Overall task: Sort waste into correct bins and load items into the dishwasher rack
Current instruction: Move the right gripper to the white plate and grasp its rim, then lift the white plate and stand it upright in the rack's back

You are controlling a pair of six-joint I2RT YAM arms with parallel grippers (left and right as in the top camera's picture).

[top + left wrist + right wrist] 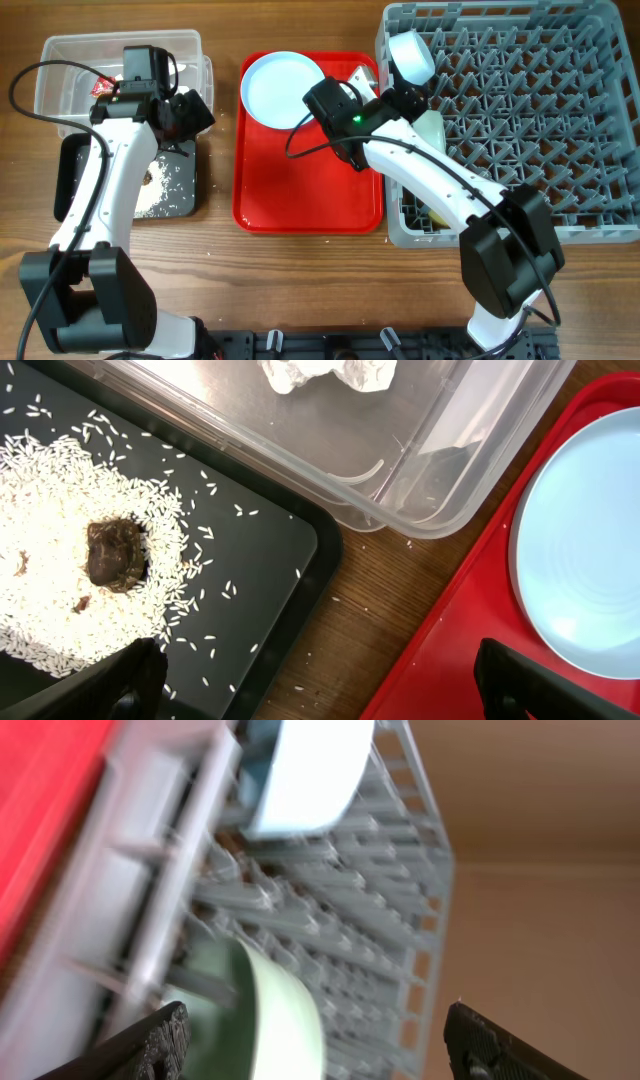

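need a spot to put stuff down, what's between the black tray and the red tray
Only a strip of wooden table with a few stray white grains, seen in the left wrist view.

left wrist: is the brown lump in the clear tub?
No, the brown lump sits on the rice in the black tray, outside the clear tub.
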